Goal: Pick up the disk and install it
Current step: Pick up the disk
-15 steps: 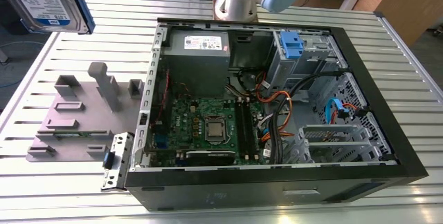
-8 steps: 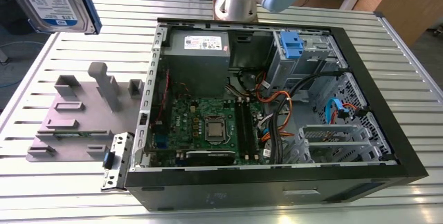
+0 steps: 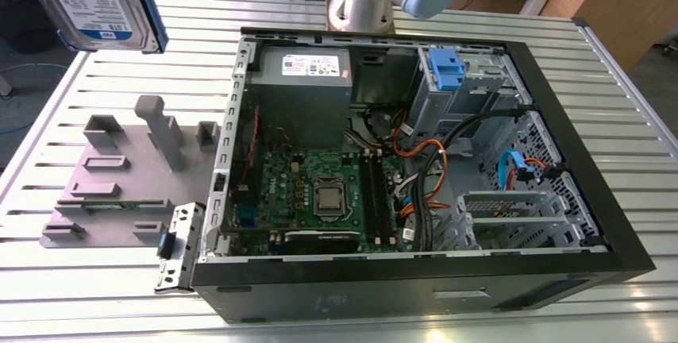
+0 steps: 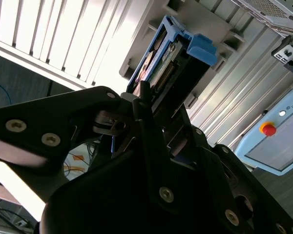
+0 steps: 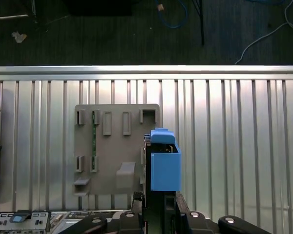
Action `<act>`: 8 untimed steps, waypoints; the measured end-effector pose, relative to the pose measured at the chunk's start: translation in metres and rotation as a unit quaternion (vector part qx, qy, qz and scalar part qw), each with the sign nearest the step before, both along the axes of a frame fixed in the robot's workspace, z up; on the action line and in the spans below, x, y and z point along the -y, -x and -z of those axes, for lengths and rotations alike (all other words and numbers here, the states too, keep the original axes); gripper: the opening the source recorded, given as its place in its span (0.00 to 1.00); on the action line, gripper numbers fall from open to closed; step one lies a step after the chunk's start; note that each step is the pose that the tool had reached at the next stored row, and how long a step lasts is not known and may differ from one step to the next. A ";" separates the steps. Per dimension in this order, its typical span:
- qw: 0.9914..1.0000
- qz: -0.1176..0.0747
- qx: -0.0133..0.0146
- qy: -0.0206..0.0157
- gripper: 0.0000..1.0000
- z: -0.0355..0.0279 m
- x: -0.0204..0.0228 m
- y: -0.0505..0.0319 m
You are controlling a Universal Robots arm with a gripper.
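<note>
The gripper (image 4: 151, 100) is clamped on the disk (image 4: 156, 66) and holds it edge-on in the air above the slatted worktop (image 3: 117, 295), over one edge of the grey fixture plate (image 5: 107, 146). The blue end tab (image 5: 164, 168) points outward, probably to lead into a bay. There is one disk, one plate and one open computer case (image 3: 424, 168), which takes the worktop's middle.

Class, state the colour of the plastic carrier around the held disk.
Blue. The carrier on the disk shows best in the first wrist view.
</note>
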State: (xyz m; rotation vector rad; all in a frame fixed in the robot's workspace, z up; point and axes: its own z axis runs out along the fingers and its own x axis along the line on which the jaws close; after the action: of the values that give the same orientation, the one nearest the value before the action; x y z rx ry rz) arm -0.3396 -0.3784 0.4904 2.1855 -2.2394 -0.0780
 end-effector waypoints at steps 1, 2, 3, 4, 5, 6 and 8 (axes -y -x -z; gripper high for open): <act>1.000 0.000 0.000 0.000 0.35 0.0000 0.0000 -0.0016; 1.000 0.000 0.000 0.000 0.35 0.0000 0.0000 -0.0032; 1.000 0.000 0.000 0.000 0.35 0.0000 0.0000 -0.0051; 1.000 0.000 0.000 0.000 0.35 0.0000 0.0000 -0.0069; 1.000 0.000 0.000 0.000 0.35 0.0001 0.0000 -0.0088; 1.000 0.000 0.000 0.000 0.35 0.0001 0.0000 -0.0108; 1.000 0.000 0.000 0.000 0.35 0.0001 0.0000 -0.0146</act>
State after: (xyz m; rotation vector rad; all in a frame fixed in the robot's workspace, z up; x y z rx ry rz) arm -0.3250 -0.3784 0.4903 2.1854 -2.2394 -0.0780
